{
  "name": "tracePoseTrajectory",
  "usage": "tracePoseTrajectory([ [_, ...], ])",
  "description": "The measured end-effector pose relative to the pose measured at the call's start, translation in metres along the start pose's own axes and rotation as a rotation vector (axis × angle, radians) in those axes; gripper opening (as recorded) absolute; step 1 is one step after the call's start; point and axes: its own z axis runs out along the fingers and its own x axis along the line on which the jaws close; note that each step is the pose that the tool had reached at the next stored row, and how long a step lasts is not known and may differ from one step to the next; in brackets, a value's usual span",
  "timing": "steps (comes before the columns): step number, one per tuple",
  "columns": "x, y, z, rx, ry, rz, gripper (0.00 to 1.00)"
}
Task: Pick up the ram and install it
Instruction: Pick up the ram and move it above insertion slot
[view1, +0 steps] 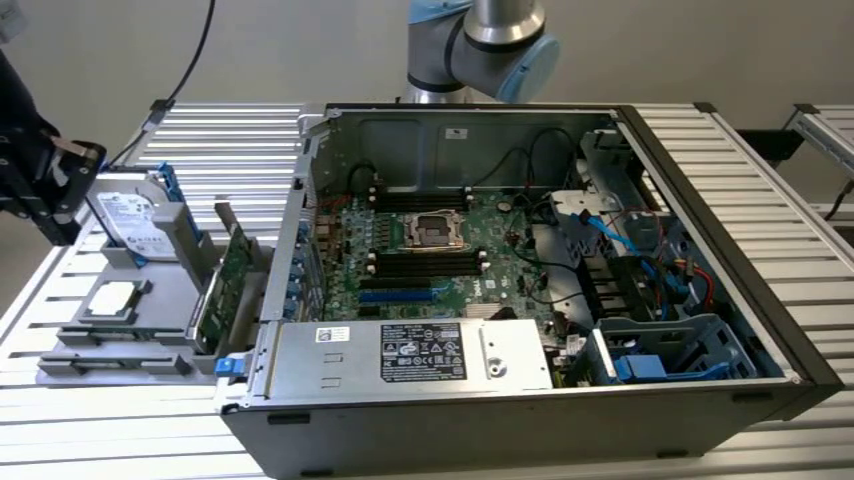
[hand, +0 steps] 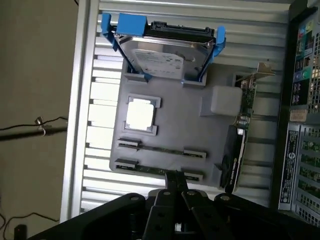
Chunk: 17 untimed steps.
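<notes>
Two slim dark-green ram sticks lie edge-up in clips on a grey holder tray (hand: 175, 125): one ram stick (hand: 160, 149) nearer the tray's middle, the other ram stick (hand: 145, 169) along the tray's edge. My gripper (hand: 175, 176) hangs well above the tray, its black fingers closed together over the outer stick, holding nothing. In the exterior view the gripper (view1: 60, 225) is at the far left, above the tray (view1: 80, 365). The motherboard's black memory slots (view1: 424, 262) lie inside the open computer case (view1: 534, 400).
On the tray also stand a silver hard drive (hand: 165, 55) in blue brackets, a processor chip (hand: 139, 114) and a tall green expansion card (hand: 240, 135). The case's wall (view1: 300, 230) rises right beside the tray. A ribbed metal table (view1: 214, 130) carries everything.
</notes>
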Motion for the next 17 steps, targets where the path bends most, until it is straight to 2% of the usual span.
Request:
tracePoseTrajectory([
  [17, -0.0002, -0.0002, 0.0029, 0.0162, 0.0186, -0.309, 0.11],
])
